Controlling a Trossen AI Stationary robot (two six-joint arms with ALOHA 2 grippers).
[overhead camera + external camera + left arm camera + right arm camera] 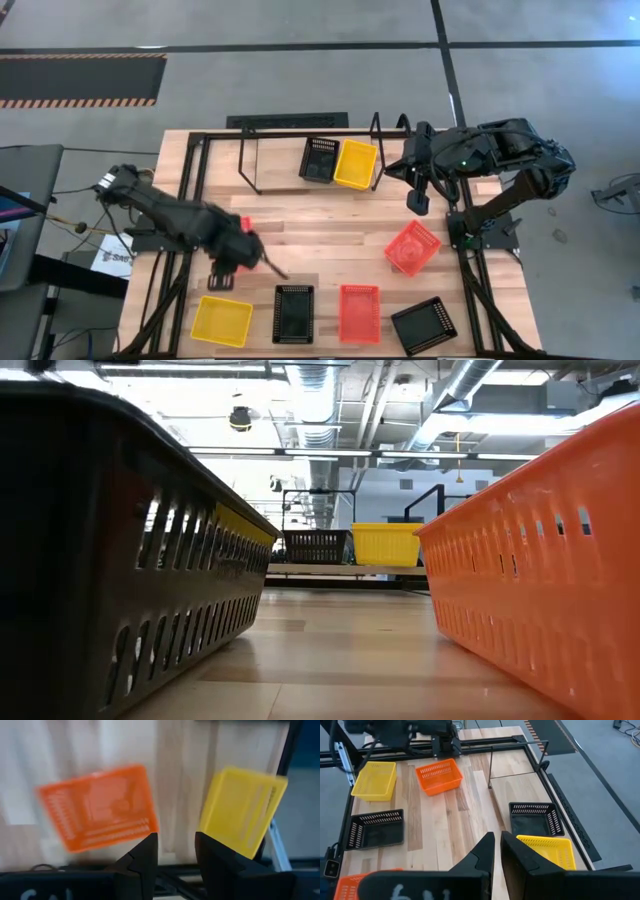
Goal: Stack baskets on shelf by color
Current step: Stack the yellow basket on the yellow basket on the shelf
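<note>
- Baskets are small shallow trays with slotted walls. A black basket (319, 158) and a yellow basket (355, 164) sit touching on the shelf (247, 161) at the table's far edge; the shelf's left part is bare.
- Along the near edge lie a second yellow basket (222, 320), a second black basket (293, 313), a red basket (359, 312) and a tilted third black basket (424, 325) toward the near right corner. Another red basket (412, 247) lies turned near the right edge.
- Bare wood (320, 225) fills the table's middle.
- The left claw (268, 264) is above the near left part, fingers slightly apart, holding nothing.
- The right claw (416, 190) is by the shelf's right end, fingers nearly together, holding nothing.
</note>
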